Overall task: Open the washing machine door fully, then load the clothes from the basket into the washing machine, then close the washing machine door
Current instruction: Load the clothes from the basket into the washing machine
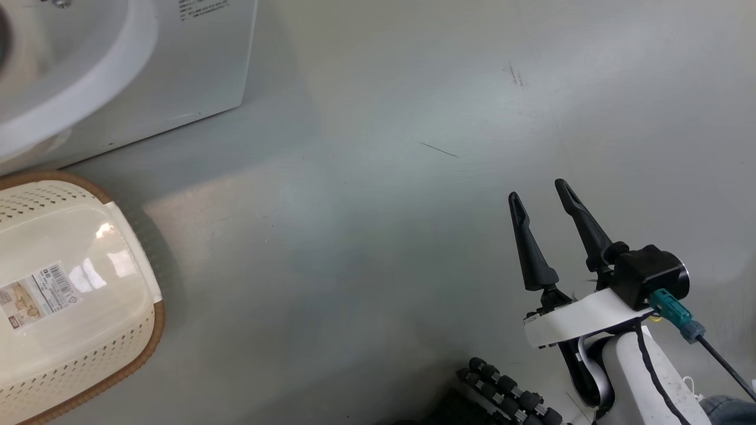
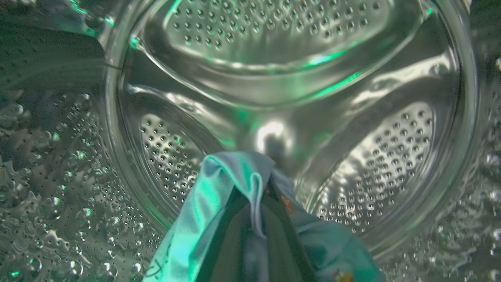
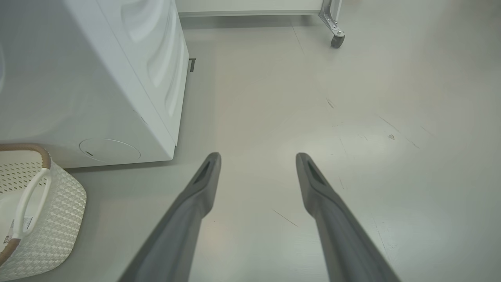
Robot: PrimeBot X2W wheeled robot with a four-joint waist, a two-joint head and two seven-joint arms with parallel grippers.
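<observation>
left gripper (image 2: 258, 203) is inside the dimpled steel drum (image 2: 274, 78), jaws pinched shut on the light blue clothes (image 2: 219, 188), which drape over its fingers. right gripper (image 1: 538, 195) hangs over the grey floor (image 1: 384, 236), jaws wide, holding nothing. basket (image 1: 88, 360) sits on the floor just beside the washing machine (image 1: 177, 71).

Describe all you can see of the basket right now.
The basket is cream-white plastic with perforated walls, a brown woven-look rim and a white side handle. It stands upright on the floor, close before the washer, and the frame edge cuts part of it off. Its glossy bottom reflects light and bears a barcode sticker. No clothes lie in the part that shows. Nothing but the floor is seen touching it.
</observation>
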